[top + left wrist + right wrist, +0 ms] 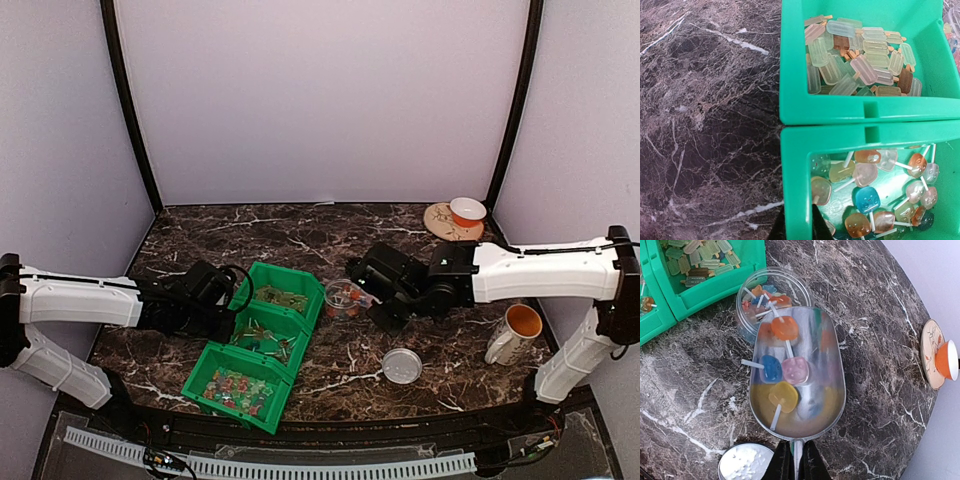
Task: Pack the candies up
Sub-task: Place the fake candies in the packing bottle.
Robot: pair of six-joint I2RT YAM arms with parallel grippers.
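From above, the right gripper (375, 298) is reaching to the jar (345, 298), whose small mouth is inviting spills. At the left wrist, the left gripper (800, 232) is pinching a bin (792, 165) wall; a slip would shift the bin. At the right wrist, the jaws are clamping the scoop (832, 365) handle, and the candies (785, 395) are lying inside it, where their sticks could snag the jar's rim.
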